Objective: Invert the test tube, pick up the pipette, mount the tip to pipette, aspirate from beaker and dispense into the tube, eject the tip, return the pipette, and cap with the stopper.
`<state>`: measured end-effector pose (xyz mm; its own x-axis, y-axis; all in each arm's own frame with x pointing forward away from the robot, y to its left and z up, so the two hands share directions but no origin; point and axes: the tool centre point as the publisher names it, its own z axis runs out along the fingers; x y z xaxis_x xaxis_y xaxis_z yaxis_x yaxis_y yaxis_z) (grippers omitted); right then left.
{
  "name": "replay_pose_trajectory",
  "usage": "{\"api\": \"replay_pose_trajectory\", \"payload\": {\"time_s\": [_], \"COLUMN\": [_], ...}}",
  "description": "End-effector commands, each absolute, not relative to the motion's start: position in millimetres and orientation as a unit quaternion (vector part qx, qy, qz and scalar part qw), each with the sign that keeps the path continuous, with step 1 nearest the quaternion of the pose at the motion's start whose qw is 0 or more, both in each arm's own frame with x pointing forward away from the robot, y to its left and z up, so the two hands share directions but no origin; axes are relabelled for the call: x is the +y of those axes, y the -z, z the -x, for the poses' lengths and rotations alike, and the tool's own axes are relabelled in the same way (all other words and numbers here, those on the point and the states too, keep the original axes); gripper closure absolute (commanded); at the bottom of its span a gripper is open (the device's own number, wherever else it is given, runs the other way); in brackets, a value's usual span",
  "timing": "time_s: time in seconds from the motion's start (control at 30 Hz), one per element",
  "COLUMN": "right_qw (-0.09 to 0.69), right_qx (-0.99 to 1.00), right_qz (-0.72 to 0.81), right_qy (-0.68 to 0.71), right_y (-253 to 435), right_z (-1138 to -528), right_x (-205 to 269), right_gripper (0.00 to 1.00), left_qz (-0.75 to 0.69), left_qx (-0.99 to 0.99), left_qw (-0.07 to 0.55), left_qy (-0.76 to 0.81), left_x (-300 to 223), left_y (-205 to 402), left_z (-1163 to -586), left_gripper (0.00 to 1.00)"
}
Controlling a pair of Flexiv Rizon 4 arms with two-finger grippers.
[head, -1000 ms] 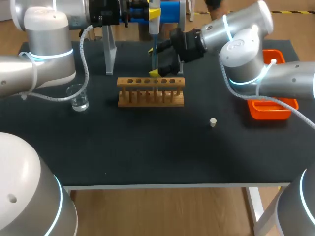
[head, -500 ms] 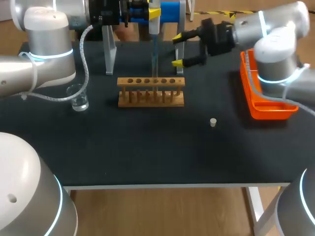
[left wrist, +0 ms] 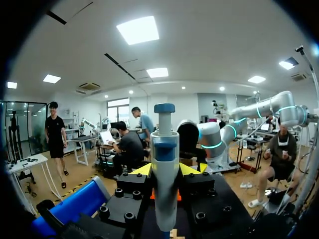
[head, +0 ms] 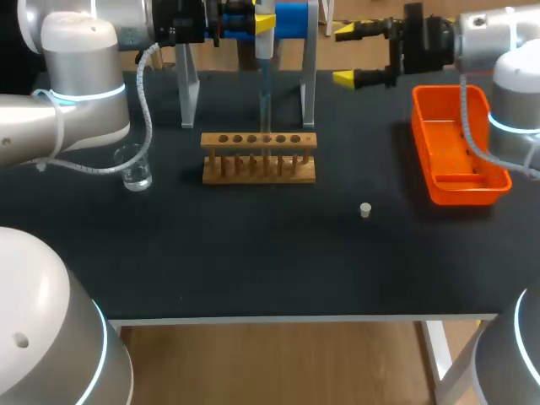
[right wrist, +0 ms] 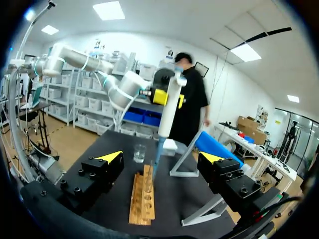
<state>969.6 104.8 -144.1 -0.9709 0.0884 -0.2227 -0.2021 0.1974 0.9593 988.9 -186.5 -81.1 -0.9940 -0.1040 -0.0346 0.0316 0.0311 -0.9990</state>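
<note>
Holding the pipette (left wrist: 164, 191) above the rack (head: 258, 158), your left end effector (left wrist: 165, 170) is clenched on it; your right end effector (head: 347, 55), beyond the rack, is released.

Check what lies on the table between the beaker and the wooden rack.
Nothing: in the head view, the black tabletop between the beaker and the rack is bare.

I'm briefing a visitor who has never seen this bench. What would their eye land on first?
First, the white pipette with a blue top, held upright in the left gripper, its slender tip pointing down at the wooden test tube rack mid-table. Next, the bright orange plastic tray at the table's right, with the right gripper open near its far end. A small white stopper lies alone on the black tabletop.
</note>
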Motion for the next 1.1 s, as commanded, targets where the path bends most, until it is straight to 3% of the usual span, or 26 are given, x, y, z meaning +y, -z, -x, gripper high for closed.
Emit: {"api": "replay_pose_trajectory", "payload": {"time_s": [0.03, 0.83, 0.87, 0.9, 0.93, 0.97, 1.1], "right_qw": [0.104, 0.064, 0.061, 0.056, 0.054, 0.053, 0.049], "right_qx": [0.754, 0.721, 0.722, 0.722, 0.722, 0.722, 0.724], "right_qz": [0.034, -0.005, -0.005, -0.008, -0.006, -0.006, -0.006], "right_qy": [-0.648, -0.69, -0.689, -0.689, -0.69, -0.69, -0.688], "right_y": [126.4, 28.8, 26.5, 25.3, 23.6, 21.7, 15.7], "right_z": [-966.0, -966.4, -966.9, -967.3, -968.2, -968.9, -972.2], "right_x": [92.4, 110.9, 114.7, 117.1, 120.7, 124.6, 137.6], "right_gripper": [0.0, 0.0, 0.03, 0.15, 0.38, 0.51, 0.58], "left_qz": [0.025, 0.025, 0.025, 0.025, 0.025, 0.025, 0.025], "left_qx": [0.717, 0.717, 0.717, 0.717, 0.717, 0.717, 0.717], "left_qw": [0.049, 0.049, 0.049, 0.049, 0.049, 0.049, 0.049], "left_qy": [0.695, 0.695, 0.695, 0.695, 0.695, 0.695, 0.695], "left_x": [-186.6, -186.6, -186.6, -186.6, -186.6, -186.6, -186.6], "left_y": [80.5, 80.5, 80.5, 80.5, 80.5, 80.5, 80.5], "left_z": [-989.0, -989.0, -989.0, -989.0, -989.0, -989.0, -989.0], "left_gripper": [1.0, 1.0, 1.0, 1.0, 1.0, 1.0, 1.0]}}
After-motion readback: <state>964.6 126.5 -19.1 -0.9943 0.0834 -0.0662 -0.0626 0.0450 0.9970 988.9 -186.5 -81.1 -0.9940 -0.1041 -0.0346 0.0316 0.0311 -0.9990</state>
